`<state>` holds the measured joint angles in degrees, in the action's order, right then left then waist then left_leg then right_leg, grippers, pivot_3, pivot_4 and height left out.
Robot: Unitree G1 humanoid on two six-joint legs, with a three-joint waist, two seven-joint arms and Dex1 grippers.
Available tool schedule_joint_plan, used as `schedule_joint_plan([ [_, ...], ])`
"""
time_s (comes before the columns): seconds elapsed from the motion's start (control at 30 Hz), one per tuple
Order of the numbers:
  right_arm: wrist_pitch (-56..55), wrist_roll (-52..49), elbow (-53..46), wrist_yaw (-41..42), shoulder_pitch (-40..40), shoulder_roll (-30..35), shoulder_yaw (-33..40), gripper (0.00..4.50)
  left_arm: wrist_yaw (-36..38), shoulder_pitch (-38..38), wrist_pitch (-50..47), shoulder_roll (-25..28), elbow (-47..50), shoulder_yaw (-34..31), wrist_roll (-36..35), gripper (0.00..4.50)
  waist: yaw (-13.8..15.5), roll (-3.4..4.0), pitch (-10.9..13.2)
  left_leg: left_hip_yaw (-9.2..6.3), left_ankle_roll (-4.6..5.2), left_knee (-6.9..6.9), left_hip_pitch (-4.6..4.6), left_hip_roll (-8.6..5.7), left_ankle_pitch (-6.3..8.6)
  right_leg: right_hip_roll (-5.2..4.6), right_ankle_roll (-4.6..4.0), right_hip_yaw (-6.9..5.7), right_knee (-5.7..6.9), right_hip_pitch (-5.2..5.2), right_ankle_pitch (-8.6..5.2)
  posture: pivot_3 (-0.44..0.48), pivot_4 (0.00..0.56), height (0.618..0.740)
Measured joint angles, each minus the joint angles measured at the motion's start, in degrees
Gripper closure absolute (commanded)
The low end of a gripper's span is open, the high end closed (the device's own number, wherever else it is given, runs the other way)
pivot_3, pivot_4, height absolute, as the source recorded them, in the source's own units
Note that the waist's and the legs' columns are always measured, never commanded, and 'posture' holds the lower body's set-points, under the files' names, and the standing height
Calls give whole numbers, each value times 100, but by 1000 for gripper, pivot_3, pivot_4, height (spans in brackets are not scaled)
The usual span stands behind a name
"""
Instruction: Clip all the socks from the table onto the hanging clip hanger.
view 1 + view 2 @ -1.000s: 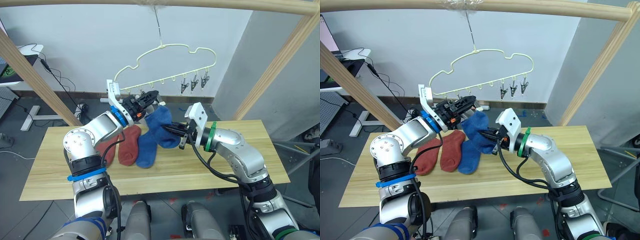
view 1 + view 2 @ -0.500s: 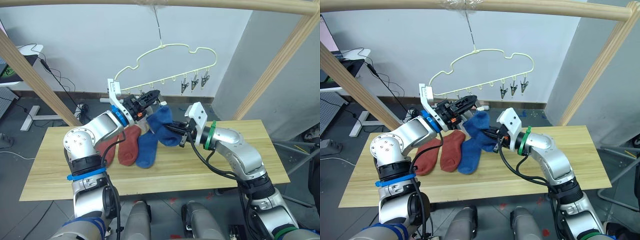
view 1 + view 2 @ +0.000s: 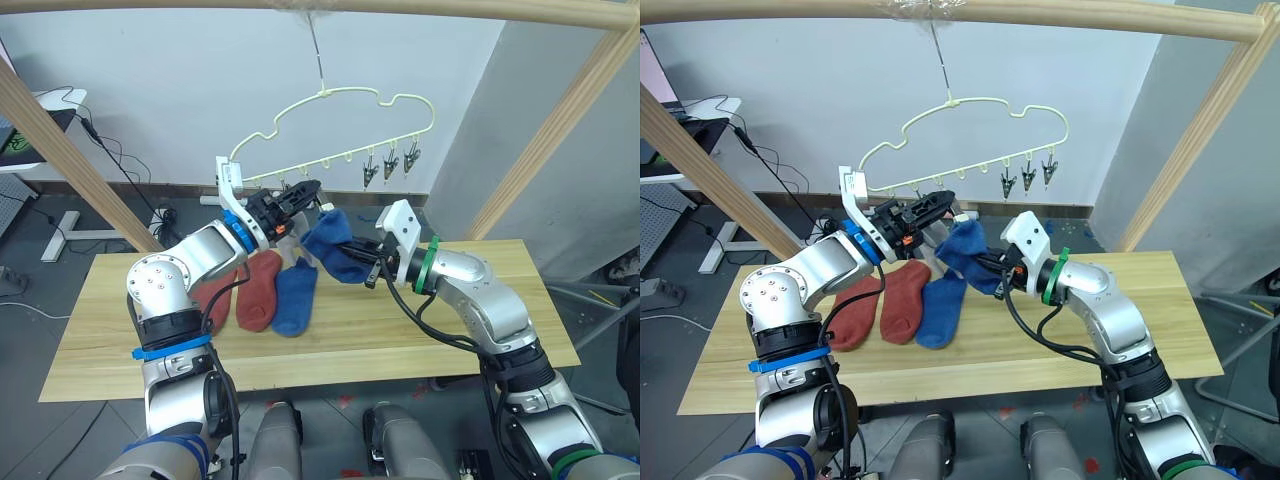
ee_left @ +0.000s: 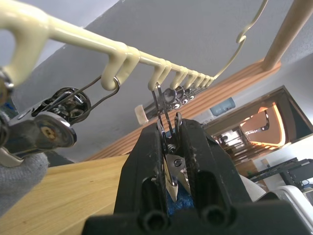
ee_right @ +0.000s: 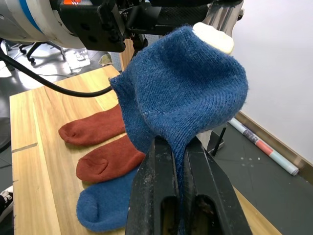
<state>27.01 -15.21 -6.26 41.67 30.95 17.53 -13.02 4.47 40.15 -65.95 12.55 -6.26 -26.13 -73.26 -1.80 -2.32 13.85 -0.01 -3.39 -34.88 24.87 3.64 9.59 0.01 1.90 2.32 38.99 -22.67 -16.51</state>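
Your blue sock (image 3: 333,250) hangs in the air above the tabletop (image 3: 420,335), pinched in the right gripper (image 3: 368,266), whose two black fingers are clamped nearly shut on its soft knit. Its free edge reaches toward 10 o'clock, just beside the left gripper (image 3: 305,190). That gripper is closed on one small metal clip (image 4: 167,147) under the hanger (image 3: 330,125), apparently squeezing it; whether the clip's mouth is open you cannot tell.

This looks like the feeding step: next you need to bring the sock's edge between the clip's tips, then ease the left gripper off so it bites.

Below, at 7 o'clock from the held sock, a second blue sock (image 3: 296,297) and two rust-red socks (image 3: 258,290) lie flat on the pale wooden planks. The hanger is thin, cream, cloud-outlined wire.
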Motion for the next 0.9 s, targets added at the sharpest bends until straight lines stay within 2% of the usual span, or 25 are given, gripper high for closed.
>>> schedule_joint_plan([
  [0.9, -41, 52, 24, 82, 105, -87, -33, 4455, 374, -123, 367, 187, 137, 324, 239, 4276, 1, 1, 2, 1, 0, 2, 1, 0, 0, -1, 0, 0, -1, -2, 0, -19, 223, 740],
])
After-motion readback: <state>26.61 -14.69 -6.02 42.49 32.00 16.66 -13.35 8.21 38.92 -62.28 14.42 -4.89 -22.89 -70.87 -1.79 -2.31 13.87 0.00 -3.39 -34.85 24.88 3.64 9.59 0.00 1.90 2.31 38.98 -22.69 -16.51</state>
